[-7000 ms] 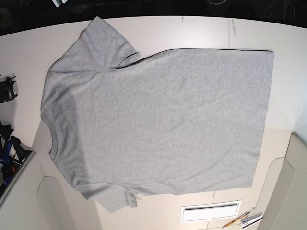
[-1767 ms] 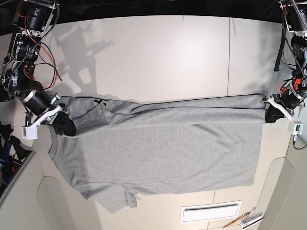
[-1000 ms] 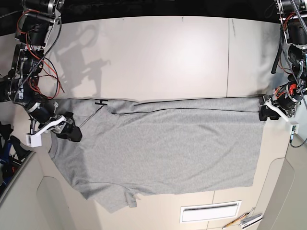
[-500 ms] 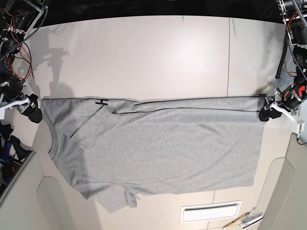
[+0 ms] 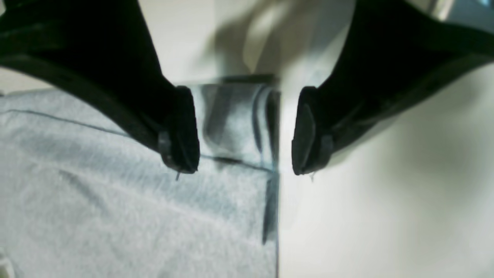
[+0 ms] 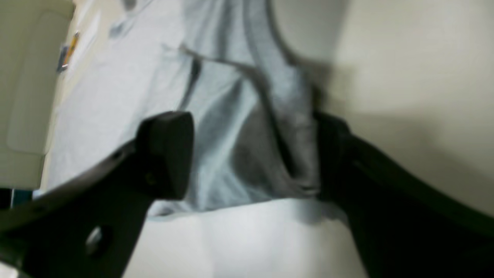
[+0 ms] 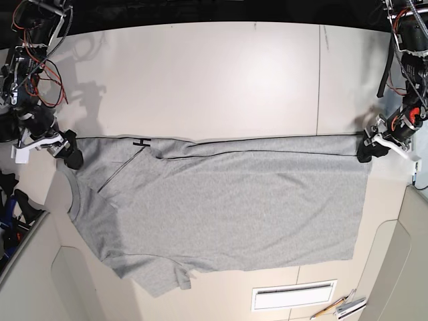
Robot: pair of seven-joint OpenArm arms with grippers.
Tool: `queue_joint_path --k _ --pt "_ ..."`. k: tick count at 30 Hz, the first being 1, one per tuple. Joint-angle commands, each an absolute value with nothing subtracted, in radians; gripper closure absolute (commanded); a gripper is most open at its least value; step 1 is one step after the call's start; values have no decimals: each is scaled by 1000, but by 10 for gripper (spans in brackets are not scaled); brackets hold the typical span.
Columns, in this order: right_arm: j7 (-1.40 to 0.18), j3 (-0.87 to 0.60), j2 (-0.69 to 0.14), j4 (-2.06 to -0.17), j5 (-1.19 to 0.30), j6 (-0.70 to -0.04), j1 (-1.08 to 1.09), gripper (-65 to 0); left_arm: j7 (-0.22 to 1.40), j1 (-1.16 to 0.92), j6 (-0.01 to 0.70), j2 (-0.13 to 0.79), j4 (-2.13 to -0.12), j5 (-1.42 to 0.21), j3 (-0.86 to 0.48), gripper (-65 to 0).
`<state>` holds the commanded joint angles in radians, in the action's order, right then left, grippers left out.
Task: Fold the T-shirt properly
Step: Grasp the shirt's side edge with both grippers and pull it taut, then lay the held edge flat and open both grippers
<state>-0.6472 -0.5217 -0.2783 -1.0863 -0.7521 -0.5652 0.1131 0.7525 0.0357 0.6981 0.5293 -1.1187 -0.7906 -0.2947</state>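
The heather-grey T-shirt (image 7: 221,207) lies flat on the table, its far part folded toward me along a straight edge. A bit of black lettering (image 7: 141,142) shows at that fold. My left gripper (image 7: 365,148) is at the fold's hem end on the right. In the left wrist view it (image 5: 245,162) is open, its jaws astride the shirt's corner (image 5: 235,127). My right gripper (image 7: 69,152) is at the shoulder end by the collar. In the right wrist view it (image 6: 251,162) is open with grey cloth (image 6: 220,127) between the jaws.
The white table (image 7: 221,73) has a seam (image 7: 318,80) on its right part. A white label (image 7: 293,295) and pens (image 7: 341,307) lie at the near edge. Beige panels stand at the near left (image 7: 27,281) and near right (image 7: 408,254).
My right gripper has come back in from the far left to the shirt's shoulder. My left gripper stays at the hem corner. The shirt lies as before.
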Motion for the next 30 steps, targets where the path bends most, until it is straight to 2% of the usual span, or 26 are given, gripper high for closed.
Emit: queue_joint_path --k 6,7,8,9,10,11,13,14,15,17,21,25,30 --pt "-624 -507 -230 -1086 -751 -572 125 -445 752 35 698 502 -1119 -780 -295 -416" --pt "-624 -506 -229 -1086 -751 -572 125 -445 752 36 698 502 -1119 -768 -295 -385" --pt "-624 -506 -230 -1086 -751 -572 125 -440 752 36 698 502 -1119 -757 -295 -309" --pt "-624 -506 -230 -1086 -751 -572 125 -394 752 36 698 502 -1119 -750 -295 -198" --pt "-624 -506 -230 -1086 -752 -572 125 -310 752 36 698 502 -1119 -747 -295 -100" --pt "-624 -506 -230 -1086 -752 -572 125 -215 752 36 698 501 -1119 -748 -295 -45" --pt "-625 -506 -230 -1086 -752 -573 124 -29 733 36 698 502 -1119 -746 -295 -28" --pt "-625 -506 -230 -1086 -752 -574 125 0 725 36 698 502 -1119 -743 -295 -27" --pt "-625 -506 -230 -1086 -752 -583 125 0 715 36 698 502 -1119 -742 -295 -2" --pt "-630 -508 -231 -1090 -752 -584 124 0 714 36 698 502 -1120 -741 -295 0" --pt "-735 -554 -231 -1158 -759 -584 119 0 744 33 698 514 -1139 -741 -295 0" --pt "-791 -601 -239 -1282 -847 -591 52 0 778 -24 698 537 -1270 -743 -295 0" --pt "-812 -603 -239 -1358 -858 -591 -31 0 848 -105 698 542 -1455 -743 -296 0"
